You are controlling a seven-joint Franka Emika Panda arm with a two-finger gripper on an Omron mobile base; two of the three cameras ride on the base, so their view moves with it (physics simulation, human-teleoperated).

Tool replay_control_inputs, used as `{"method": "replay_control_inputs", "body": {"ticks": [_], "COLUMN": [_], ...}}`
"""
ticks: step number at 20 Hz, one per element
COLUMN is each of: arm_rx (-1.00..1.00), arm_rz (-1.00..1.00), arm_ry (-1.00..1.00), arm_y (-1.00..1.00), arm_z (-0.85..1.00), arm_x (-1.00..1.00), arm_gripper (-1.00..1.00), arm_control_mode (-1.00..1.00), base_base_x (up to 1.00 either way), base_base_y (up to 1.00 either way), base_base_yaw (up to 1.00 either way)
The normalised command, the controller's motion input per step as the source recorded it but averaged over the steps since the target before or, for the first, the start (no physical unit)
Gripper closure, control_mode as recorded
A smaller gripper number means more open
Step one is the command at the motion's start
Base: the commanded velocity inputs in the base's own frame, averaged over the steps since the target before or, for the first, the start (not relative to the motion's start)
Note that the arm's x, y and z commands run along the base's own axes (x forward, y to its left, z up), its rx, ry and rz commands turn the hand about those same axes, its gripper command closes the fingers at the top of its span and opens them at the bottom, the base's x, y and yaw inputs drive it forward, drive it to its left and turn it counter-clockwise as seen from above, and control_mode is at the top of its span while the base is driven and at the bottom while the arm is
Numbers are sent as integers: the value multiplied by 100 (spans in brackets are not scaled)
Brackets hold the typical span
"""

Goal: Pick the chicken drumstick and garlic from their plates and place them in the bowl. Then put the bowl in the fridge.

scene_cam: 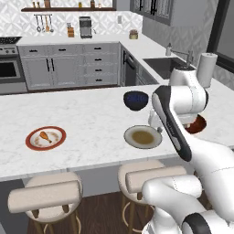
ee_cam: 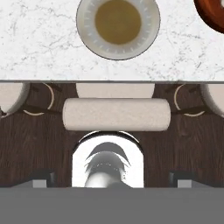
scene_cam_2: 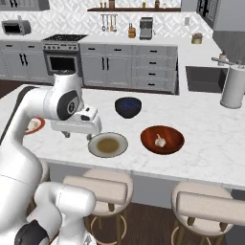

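The chicken drumstick [scene_cam: 45, 135] lies on the red-rimmed plate [scene_cam: 32, 142] at the island's left. The grey-rimmed plate [scene_cam_2: 108, 144] with its brown centre holds nothing. To its right the reddish-brown bowl [scene_cam_2: 172, 143] carries the garlic [scene_cam_2: 160, 140]. My gripper [scene_cam_2: 77, 136] hangs open and empty, pointing down short of the counter's front edge, in line with the grey-rimmed plate [ee_cam: 89, 39]. In the hand view its dark fingertips [ee_cam: 43, 178] stand far apart, and the bowl [ee_cam: 212, 13] shows at the top right corner. The fridge is out of view.
A dark blue bowl [scene_cam_2: 128, 106] sits behind the grey-rimmed plate. Padded stools [ee_cam: 116, 113] stand under the counter's front edge. A sink [scene_cam_2: 206, 79] and a paper towel roll [scene_cam_2: 233, 88] are on the far right counter. My arm hides part of the reddish-brown bowl [scene_cam: 199, 124].
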Motion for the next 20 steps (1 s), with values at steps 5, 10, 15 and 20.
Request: {"method": "replay_control_inputs", "body": {"ticks": [5, 10, 15, 20], "arm_rx": [1, 0, 0, 0], "arm_rz": [0, 0, 0, 0], "arm_ry": [0, 0, 0, 0], "arm_y": [8, 0, 18, 0], "arm_z": [-1, 0, 0, 0], "arm_x": [-21, 0, 0, 0], "arm_gripper": [-100, -100, -100, -100], "arm_control_mode": [-100, -100, 100, 100], "base_base_x": [0, 0, -2, 0], "base_base_y": [0, 0, 57, 100], "base_base_yaw": [0, 0, 0, 0]}}
